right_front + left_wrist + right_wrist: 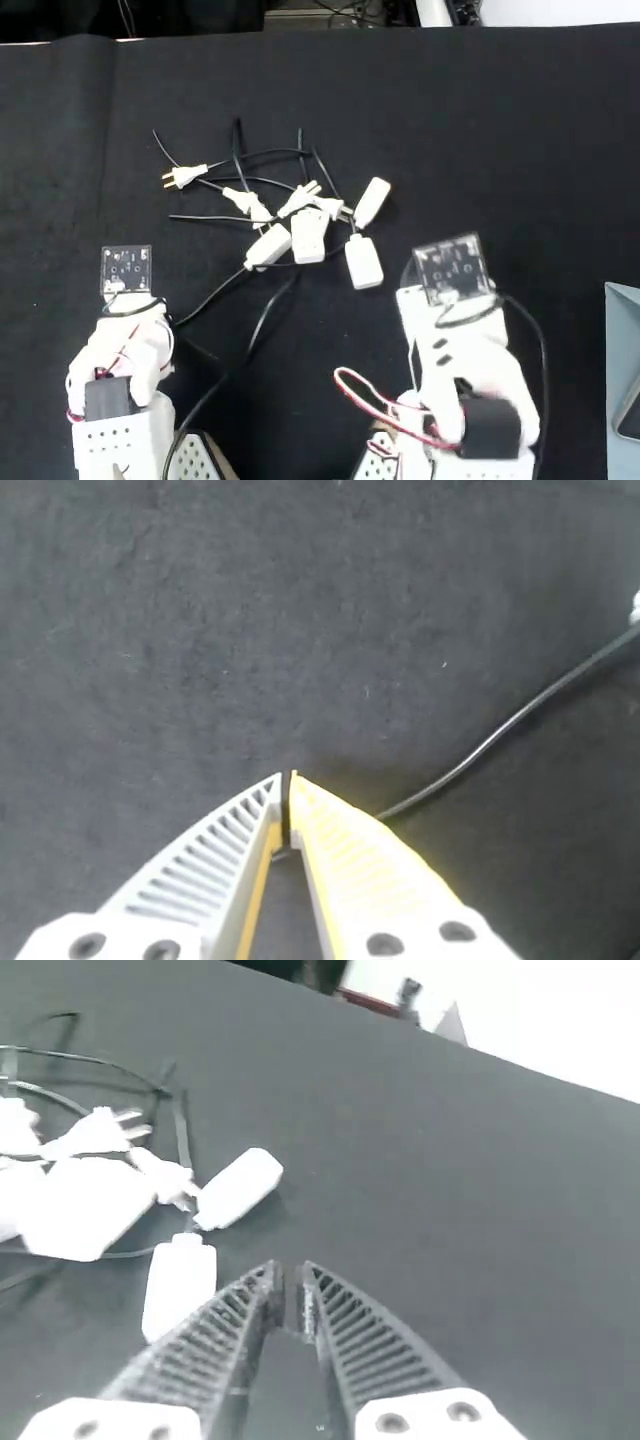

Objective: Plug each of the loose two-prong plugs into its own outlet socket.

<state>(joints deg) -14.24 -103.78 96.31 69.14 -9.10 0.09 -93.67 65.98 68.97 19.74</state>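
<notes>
Plugs (300, 197) and sockets (309, 236) lie tangled in one heap ahead of both hands; nothing grasped yet.
Left hand (289, 780) clenched and empty, fingertips meeting over bare worktop (520, 120), with one black cord (500, 735) running past just beside it. Right hand (287, 1280) also clenched on nothing; nearest socket (180, 1282) lies just beside its tips, on the left arm's side. Outlying plug (182, 177) sits well ahead of the left hand, apart from the heap: long axis crosswise to that hand's reach, prongs pointing away from the heap, cord trailing back into it. Judgement: start with this one, as it looks least tangled. Open wide and grip the body behind the prongs, leaving them bare. Have the right hand pin a socket, slots facing the prongs, before pushing along the axis.
</notes>
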